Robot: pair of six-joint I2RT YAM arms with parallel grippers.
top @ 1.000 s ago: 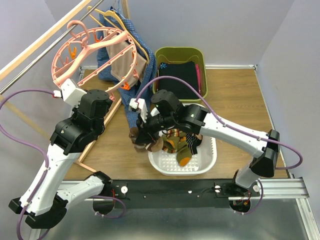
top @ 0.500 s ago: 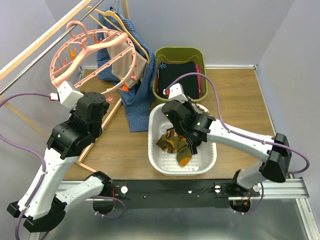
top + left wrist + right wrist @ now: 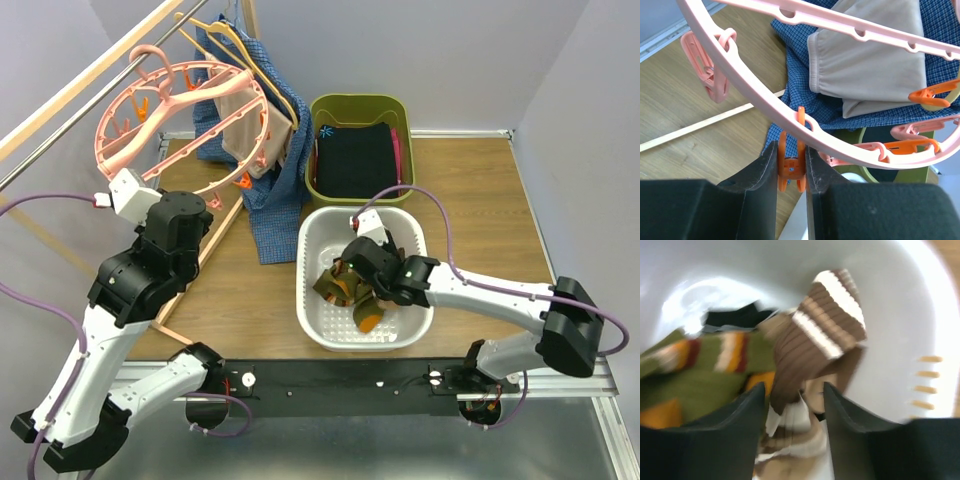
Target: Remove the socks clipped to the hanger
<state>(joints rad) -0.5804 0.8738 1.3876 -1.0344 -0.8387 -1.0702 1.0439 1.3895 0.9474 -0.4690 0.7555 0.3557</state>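
Observation:
The salmon-pink ring hanger (image 3: 180, 105) hangs from the rail at the back left, and its rim (image 3: 805, 127) crosses the left wrist view. My left gripper (image 3: 791, 167) is shut on one of its orange clips (image 3: 791, 162), pinching it from both sides. Several striped socks (image 3: 350, 290) lie in the white basket (image 3: 310, 325). My right gripper (image 3: 794, 400) is down in that basket with its jaws apart. A brown and white striped sock (image 3: 812, 335) lies loose between and ahead of the fingers, over an olive and orange sock (image 3: 700, 375).
A green bin (image 3: 395, 105) with black folded clothing (image 3: 355, 155) stands behind the basket. A blue checked garment (image 3: 275, 215) and a beige one (image 3: 240, 115) hang on thin hangers right beside the ring. A wooden rail (image 3: 80, 85) and frame run along the left.
My right arm swung from left of the basket into it, carrying the brown sock. Its jaws then opened and let the sock go. The left gripper kept its hold on the clip.

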